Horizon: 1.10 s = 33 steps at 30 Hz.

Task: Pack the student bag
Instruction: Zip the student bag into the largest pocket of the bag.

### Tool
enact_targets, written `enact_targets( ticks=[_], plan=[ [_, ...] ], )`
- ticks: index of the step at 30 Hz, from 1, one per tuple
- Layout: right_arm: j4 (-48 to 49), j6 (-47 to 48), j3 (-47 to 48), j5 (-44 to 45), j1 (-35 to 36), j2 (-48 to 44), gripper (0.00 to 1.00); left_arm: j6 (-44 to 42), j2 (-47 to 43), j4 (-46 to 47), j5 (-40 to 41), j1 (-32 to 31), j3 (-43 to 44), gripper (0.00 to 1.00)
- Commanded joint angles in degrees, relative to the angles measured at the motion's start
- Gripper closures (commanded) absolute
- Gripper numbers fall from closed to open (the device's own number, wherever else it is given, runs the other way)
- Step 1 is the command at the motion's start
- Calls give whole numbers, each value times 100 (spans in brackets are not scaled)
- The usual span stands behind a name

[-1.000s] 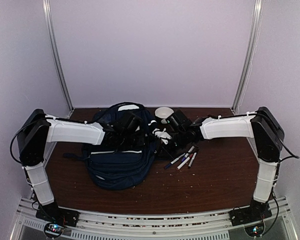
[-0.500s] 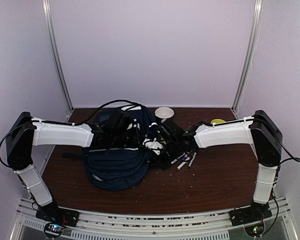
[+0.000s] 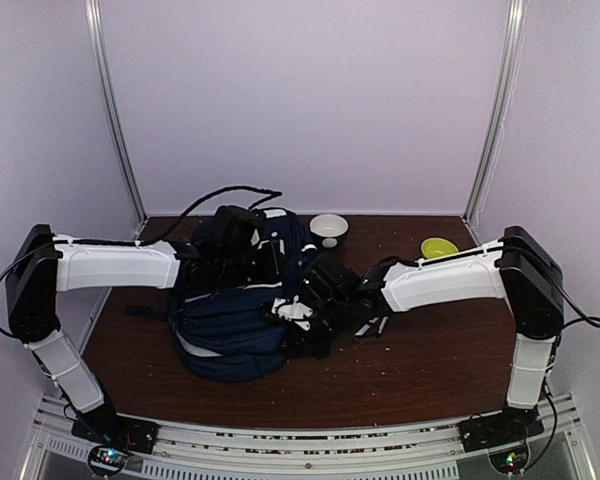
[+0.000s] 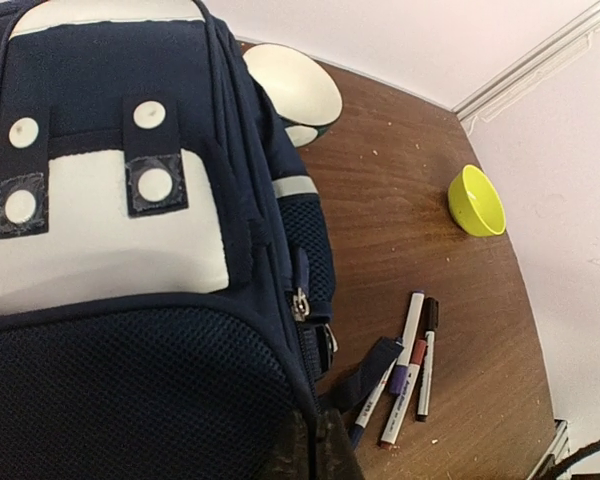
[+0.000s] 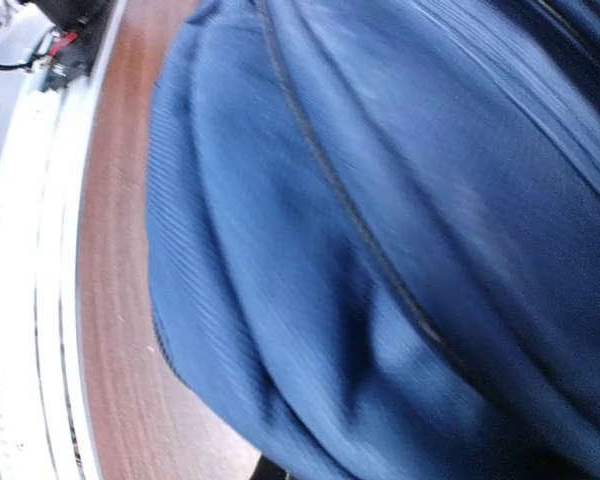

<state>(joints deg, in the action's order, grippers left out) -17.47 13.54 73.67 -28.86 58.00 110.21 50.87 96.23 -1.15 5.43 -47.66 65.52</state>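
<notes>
The student bag (image 3: 230, 325), navy with white stripes, lies left of the table's middle with its top end raised. Its white patch and mesh pocket fill the left half of the left wrist view (image 4: 110, 380). My left gripper (image 3: 252, 250) reaches over the bag's top, and its dark fingers (image 4: 315, 455) are shut together on the seam beside the bag's zip. My right gripper (image 3: 298, 312) is shut and pressed against the bag's right side. The right wrist view shows mostly blurred blue fabric (image 5: 380, 250) and a dark fingertip (image 5: 270, 470), so anything held there is hidden.
Several markers (image 4: 410, 360) lie on the brown table just right of the bag, partly under my right arm (image 3: 370, 325). A white bowl (image 3: 328, 228) stands behind the bag and a yellow bowl (image 3: 439, 246) at the back right. The near table edge (image 5: 40, 300) is close.
My right gripper has slid left and towards the near edge along the bag's right side. The left arm has risen, and the bag's top end stands higher.
</notes>
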Motion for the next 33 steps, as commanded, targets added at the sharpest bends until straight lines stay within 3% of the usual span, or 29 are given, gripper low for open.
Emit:
enact_targets(
  ticks=[1,10,15,16,19,22,26,33],
  plan=[
    [150,192,91,-838,231,119,100,-425,-88,725,-726,121,660,100],
    [-48,43,712,-1558,600,489,100,-824,-164,-804,-1207,279,1331,100],
    [492,-380,554,-1616,749,429,100,-1054,-383,-1552,-1226,388,1420,100],
    [501,-467,585,-1557,747,438,100,-1125,-517,-1793,-1056,389,1366,98],
    [718,-790,667,-1290,753,500,100,-1321,-1177,-2369,-279,389,1203,66],
    [704,-1288,1147,-1215,792,829,100,-1476,-1788,-3320,582,389,1264,48],
    [624,-1921,2023,-900,859,1358,100,-1157,-2713,-4408,1271,389,920,45],
    [125,-2653,3919,-937,1063,2533,97,-24,-4681,-5511,1452,378,-525,48]
  ],
)
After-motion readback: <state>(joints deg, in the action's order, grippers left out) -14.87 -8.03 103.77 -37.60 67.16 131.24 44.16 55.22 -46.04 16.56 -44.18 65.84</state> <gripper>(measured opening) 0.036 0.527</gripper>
